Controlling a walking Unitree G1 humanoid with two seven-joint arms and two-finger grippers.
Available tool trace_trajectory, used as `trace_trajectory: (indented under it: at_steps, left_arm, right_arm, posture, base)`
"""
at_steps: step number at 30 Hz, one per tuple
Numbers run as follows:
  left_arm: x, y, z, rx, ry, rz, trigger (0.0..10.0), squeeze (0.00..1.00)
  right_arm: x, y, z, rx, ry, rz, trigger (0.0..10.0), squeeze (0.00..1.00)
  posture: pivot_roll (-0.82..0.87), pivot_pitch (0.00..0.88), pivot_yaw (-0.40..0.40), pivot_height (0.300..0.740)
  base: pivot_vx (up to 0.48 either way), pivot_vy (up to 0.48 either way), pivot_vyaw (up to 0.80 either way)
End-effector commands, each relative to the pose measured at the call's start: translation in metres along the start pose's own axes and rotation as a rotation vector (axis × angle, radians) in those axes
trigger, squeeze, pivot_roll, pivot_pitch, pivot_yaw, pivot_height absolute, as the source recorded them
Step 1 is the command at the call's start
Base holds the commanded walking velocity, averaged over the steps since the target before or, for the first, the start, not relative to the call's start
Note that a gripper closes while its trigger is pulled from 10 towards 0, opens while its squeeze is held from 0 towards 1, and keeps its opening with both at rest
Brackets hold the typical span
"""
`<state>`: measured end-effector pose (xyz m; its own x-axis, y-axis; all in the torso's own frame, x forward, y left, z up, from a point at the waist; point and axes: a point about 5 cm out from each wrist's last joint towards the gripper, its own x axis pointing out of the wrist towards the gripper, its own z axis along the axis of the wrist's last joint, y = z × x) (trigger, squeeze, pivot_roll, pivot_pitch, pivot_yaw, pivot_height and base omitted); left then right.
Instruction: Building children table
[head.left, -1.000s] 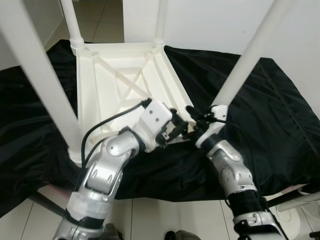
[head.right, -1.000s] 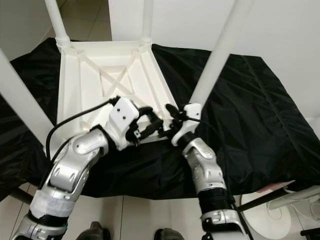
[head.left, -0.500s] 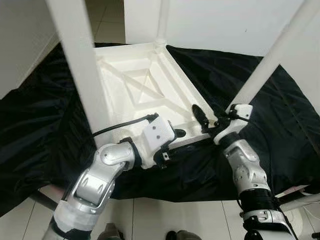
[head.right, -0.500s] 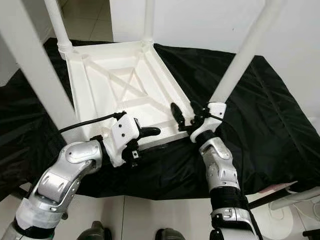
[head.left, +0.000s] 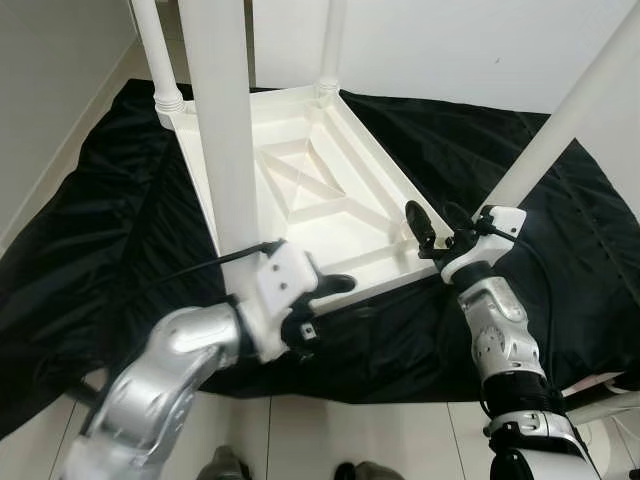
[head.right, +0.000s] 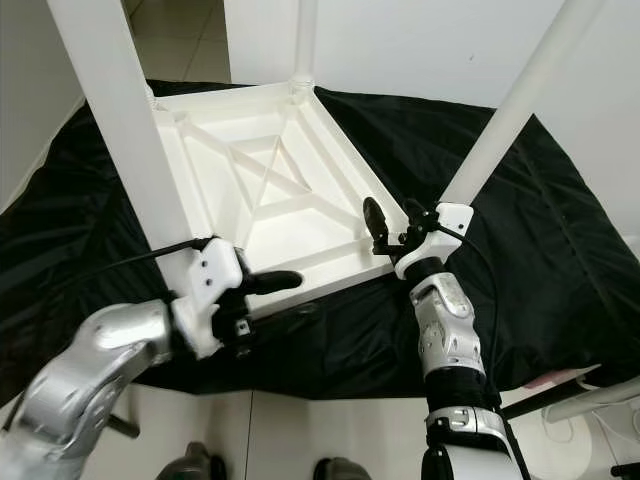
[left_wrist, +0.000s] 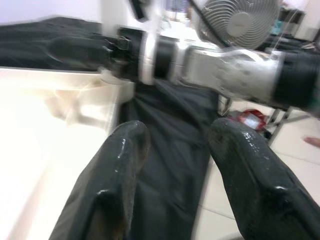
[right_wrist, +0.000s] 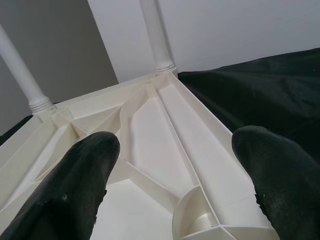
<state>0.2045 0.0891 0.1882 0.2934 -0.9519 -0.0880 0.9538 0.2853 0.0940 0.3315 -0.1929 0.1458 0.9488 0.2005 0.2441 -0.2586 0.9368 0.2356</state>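
Both grippers, left and right, hover with fingers spread by the upturned table (legs up); a bump could tip it.

A white plastic table lies upside down on a black sheet, its legs pointing up. The left end effector reaches over the table's near edge, fingers apart. The right end effector hovers at the near right corner, fingers spread.
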Motion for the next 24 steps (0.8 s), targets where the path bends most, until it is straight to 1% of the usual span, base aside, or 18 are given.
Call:
trace_trajectory:
  at_steps: [1, 2, 5, 6, 7, 9, 10, 12, 14, 15, 16, 17, 19, 20, 22, 23, 24]
  left_arm:
    - [-0.025, -0.006, -0.001, -0.008, 0.051, 0.004, 10.0, 0.0]
    - [-0.025, -0.006, -0.001, -0.008, 0.051, 0.004, 10.0, 0.0]
    - [-0.047, -0.012, -0.001, -0.047, 0.087, 0.011, 10.0, 0.0]
    - [-0.051, -0.012, -0.001, -0.049, 0.096, 0.012, 10.0, 0.0]
    - [-0.051, -0.012, -0.001, -0.049, 0.096, 0.012, 10.0, 0.0]
    - [-0.062, -0.012, 0.001, -0.063, 0.112, 0.034, 10.0, 0.0]
    - [-0.062, -0.012, 0.001, -0.063, 0.112, 0.034, 10.0, 0.0]
    - [-0.074, -0.011, 0.001, -0.07, 0.131, 0.061, 10.0, 0.0]
    - [-0.09, -0.007, -0.001, -0.082, 0.176, 0.118, 10.0, 0.0]
    - [-0.09, -0.007, -0.001, -0.082, 0.176, 0.118, 10.0, 0.0]
    - [-0.096, -0.005, -0.003, -0.084, 0.195, 0.139, 10.0, 0.0]
    - [-0.096, -0.005, -0.003, -0.084, 0.195, 0.139, 10.0, 0.0]
    - [-0.126, 0.011, -0.005, -0.093, 0.255, 0.27, 10.0, 0.0]
    - [-0.126, 0.011, -0.005, -0.093, 0.255, 0.27, 10.0, 0.0]
    - [-0.151, 0.021, -0.004, -0.092, 0.294, 0.38, 10.0, 0.0]
    - [-0.151, 0.021, -0.004, -0.092, 0.294, 0.38, 10.0, 0.0]
    - [-0.156, 0.023, -0.003, -0.092, 0.302, 0.405, 10.0, 0.0]
  right_arm:
    - [-0.003, -0.018, 0.007, -0.025, -0.013, -0.067, 10.0, 0.0]
    - [-0.003, -0.018, 0.007, -0.025, -0.013, -0.067, 10.0, 0.0]
    - [0.002, -0.018, 0.007, -0.028, -0.009, -0.058, 10.0, 0.0]
    - [0.003, -0.018, 0.007, -0.028, -0.007, -0.055, 10.0, 0.0]
    - [0.003, -0.018, 0.007, -0.028, -0.007, -0.055, 10.0, 0.0]
    - [0.006, -0.017, 0.007, -0.027, -0.006, -0.042, 10.0, 0.0]
    - [0.006, -0.017, 0.007, -0.027, -0.006, -0.042, 10.0, 0.0]
    - [0.008, -0.015, 0.007, -0.028, -0.005, -0.024, 10.0, 0.0]
    - [0.01, -0.013, 0.007, -0.026, -0.005, -0.008, 10.0, 0.0]
    - [0.01, -0.013, 0.007, -0.026, -0.005, -0.008, 10.0, 0.0]
    - [0.011, -0.012, 0.007, -0.026, -0.005, -0.001, 10.0, 0.0]
    - [0.011, -0.012, 0.007, -0.026, -0.005, -0.001, 10.0, 0.0]
    - [0.013, -0.003, 0.002, -0.022, 0.012, 0.039, 10.0, 0.0]
    - [0.013, -0.003, 0.002, -0.022, 0.012, 0.039, 10.0, 0.0]
    - [0.014, 0.004, -0.002, -0.022, 0.028, 0.076, 10.0, 0.0]
    - [0.014, 0.004, -0.002, -0.022, 0.028, 0.076, 10.0, 0.0]
    - [0.015, 0.005, -0.003, -0.022, 0.031, 0.082, 10.0, 0.0]
  posture:
    - [0.0, 0.064, -0.053, 0.74]
    - [0.0, 0.064, -0.053, 0.74]
    - [0.01, 0.062, -0.057, 0.74]
    - [0.01, 0.062, -0.057, 0.74]
    - [0.01, 0.062, -0.057, 0.74]
    - [0.02, 0.061, -0.06, 0.74]
    - [0.02, 0.061, -0.06, 0.74]
    - [0.03, 0.059, -0.063, 0.74]
    - [0.03, 0.061, -0.065, 0.74]
    - [0.03, 0.061, -0.065, 0.74]
    - [0.04, 0.06, -0.069, 0.74]
    - [0.04, 0.06, -0.069, 0.74]
    - [0.05, 0.058, -0.07, 0.74]
    - [0.05, 0.058, -0.07, 0.74]
    - [0.05, 0.057, -0.07, 0.74]
    - [0.05, 0.057, -0.07, 0.74]
    - [0.05, 0.057, -0.07, 0.74]
  base:
    - [0.0, 0.0, 0.0]
    - [0.0, 0.0, 0.0]
    - [0.0, 0.0, 0.0]
    - [0.0, 0.0, 0.0]
    - [0.0, 0.0, 0.0]
    - [0.0, 0.0, 0.0]
    - [0.0, 0.0, 0.0]
    - [0.0, 0.0, 0.0]
    - [0.0, 0.0, 0.0]
    - [0.0, 0.0, 0.0]
    - [0.0, 0.0, 0.0]
    - [0.0, 0.0, 0.0]
    - [0.0, 0.0, 0.0]
    - [0.0, 0.0, 0.0]
    - [0.0, 0.0, 0.0]
    - [0.0, 0.0, 0.0]
    - [0.0, 0.0, 0.0]
